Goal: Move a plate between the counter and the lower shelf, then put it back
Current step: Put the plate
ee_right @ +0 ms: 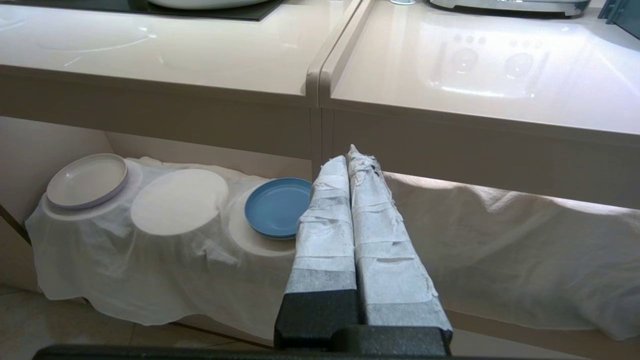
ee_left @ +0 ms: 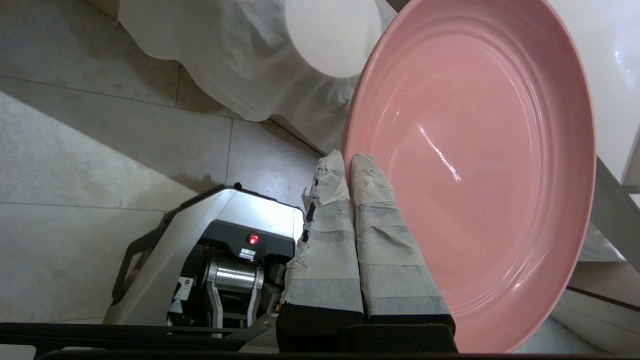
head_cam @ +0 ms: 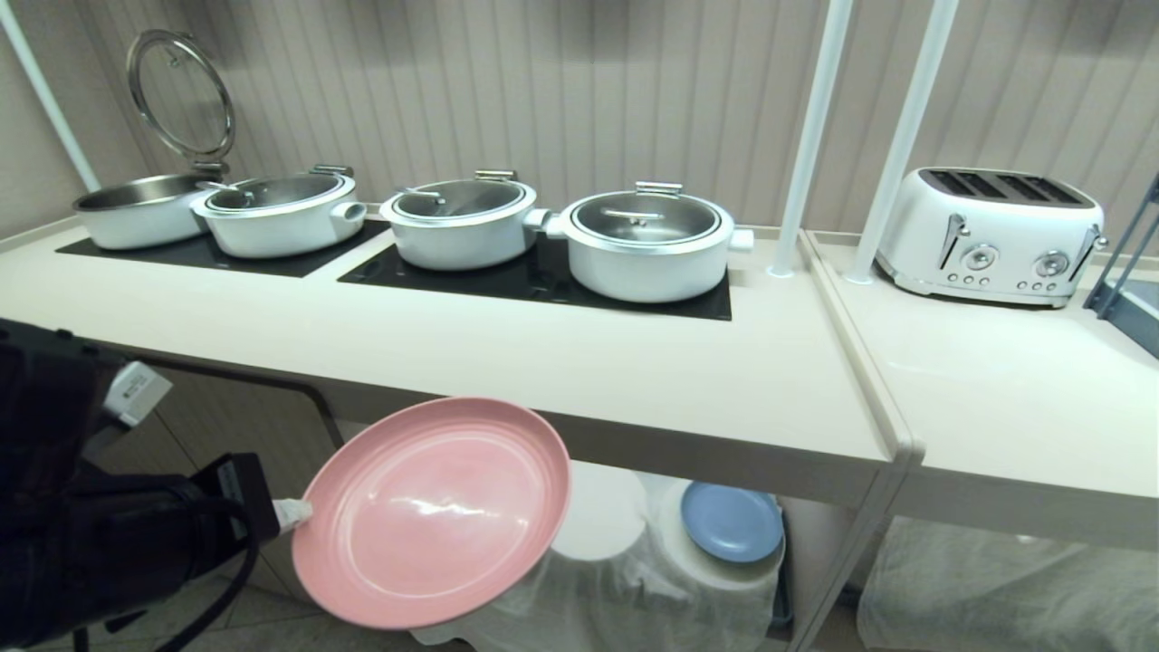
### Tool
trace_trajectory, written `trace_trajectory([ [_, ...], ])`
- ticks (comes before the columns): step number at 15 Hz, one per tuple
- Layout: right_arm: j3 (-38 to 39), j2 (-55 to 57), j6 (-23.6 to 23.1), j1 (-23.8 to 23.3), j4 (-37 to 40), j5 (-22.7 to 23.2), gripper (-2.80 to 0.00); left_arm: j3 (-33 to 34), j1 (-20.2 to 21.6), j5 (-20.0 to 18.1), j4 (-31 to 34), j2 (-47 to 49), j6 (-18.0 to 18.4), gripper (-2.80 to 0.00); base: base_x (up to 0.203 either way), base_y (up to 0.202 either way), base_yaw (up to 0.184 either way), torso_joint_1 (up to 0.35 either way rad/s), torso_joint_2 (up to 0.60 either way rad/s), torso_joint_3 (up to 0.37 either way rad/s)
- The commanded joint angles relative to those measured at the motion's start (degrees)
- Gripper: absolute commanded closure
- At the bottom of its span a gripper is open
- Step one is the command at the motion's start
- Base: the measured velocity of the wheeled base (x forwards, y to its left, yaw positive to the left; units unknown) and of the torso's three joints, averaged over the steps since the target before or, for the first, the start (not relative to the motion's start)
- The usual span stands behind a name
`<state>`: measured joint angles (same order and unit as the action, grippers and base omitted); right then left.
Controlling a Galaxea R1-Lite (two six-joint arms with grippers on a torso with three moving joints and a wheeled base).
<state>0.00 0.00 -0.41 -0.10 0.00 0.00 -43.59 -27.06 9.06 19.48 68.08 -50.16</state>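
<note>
**Pink plate held clear of both surfaces**

My left gripper is clamped on the plate at its rim, holding it tilted below the counter edge, apparently just outside the lower shelf. My right gripper hangs idle, fingers pressed together.

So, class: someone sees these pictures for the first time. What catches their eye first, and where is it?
The pink plate, held tilted in the air by its rim in the shut left claw, in front of the counter and below its front edge. Next, the row of white pots on the counter's black hob panels. The blue plate sits on the cloth-covered lower shelf.
</note>
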Motion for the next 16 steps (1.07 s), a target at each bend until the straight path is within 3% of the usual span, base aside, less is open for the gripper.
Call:
trace_trajectory([
  [1, 0.0, 0.0, 0.0, 0.0, 0.0, 0.0, 0.0, 0.0, 0.0, 0.2, 0.1, 0.1, -0.3, 0.0, 0.0, 0.0, 0.0, 0.0, 0.0, 0.0],
  [16, 0.0, 0.0, 0.0, 0.0, 0.0, 0.0, 0.0, -0.8, 0.1, 0.0, 0.1, 0.0, -0.5, 0.0, 0.0, 0.0, 0.0, 0.0, 0.0, 0.0],
])
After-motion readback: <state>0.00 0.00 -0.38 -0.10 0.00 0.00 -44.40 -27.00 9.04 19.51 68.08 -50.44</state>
